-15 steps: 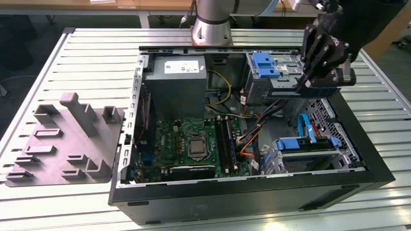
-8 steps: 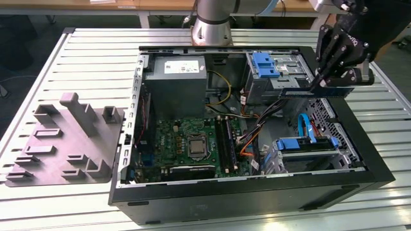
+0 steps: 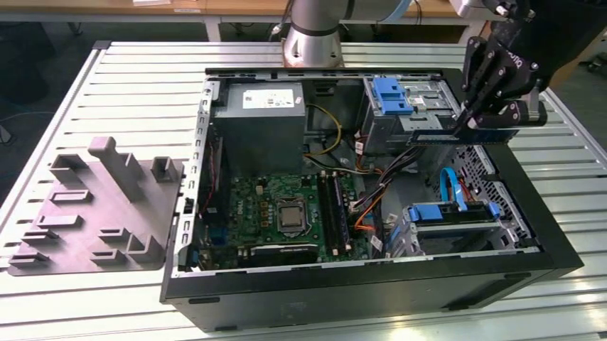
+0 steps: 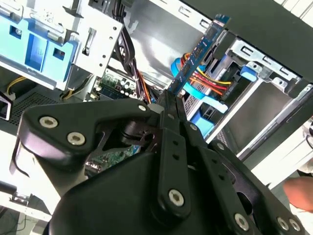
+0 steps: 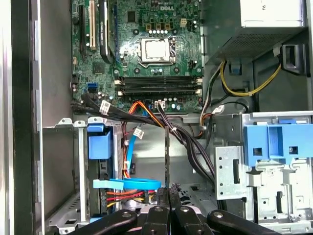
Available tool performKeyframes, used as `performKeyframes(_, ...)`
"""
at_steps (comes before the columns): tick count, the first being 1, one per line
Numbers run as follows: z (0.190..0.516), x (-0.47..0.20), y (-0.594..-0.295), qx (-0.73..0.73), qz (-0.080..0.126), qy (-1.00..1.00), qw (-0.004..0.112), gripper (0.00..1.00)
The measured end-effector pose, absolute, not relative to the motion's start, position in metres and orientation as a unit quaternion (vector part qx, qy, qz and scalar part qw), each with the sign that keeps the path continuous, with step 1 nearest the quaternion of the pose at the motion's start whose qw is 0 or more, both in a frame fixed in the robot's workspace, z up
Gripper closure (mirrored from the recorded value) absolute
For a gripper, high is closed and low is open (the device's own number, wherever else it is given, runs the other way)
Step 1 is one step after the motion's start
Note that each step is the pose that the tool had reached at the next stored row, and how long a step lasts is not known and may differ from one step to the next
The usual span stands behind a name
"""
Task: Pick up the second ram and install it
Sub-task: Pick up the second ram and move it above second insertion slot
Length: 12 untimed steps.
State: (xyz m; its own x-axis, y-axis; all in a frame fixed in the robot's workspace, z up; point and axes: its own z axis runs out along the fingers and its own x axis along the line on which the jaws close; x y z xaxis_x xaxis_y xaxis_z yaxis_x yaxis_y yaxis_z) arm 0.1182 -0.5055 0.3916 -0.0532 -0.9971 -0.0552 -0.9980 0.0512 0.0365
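Slatted white tabletop carries an open black computer case. Above its drive bays, the gripper is clamped on the second ram, a dark bluish stick held level, well apart from the motherboard. The grey power supply bears a white label.

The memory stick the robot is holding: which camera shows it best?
The second wrist view: the second ram sticks out of the shut gripper with its flat, bluish face showing. The exterior view shows it as a dark strip below the gripper; the first wrist view, edge-on, a thin line.
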Motion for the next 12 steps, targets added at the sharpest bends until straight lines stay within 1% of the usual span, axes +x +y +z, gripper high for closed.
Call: performKeyframes(12, 0.3917, 0.1174, -0.5054, -0.688, 0.032, 0.725, 0.007, 0.88)
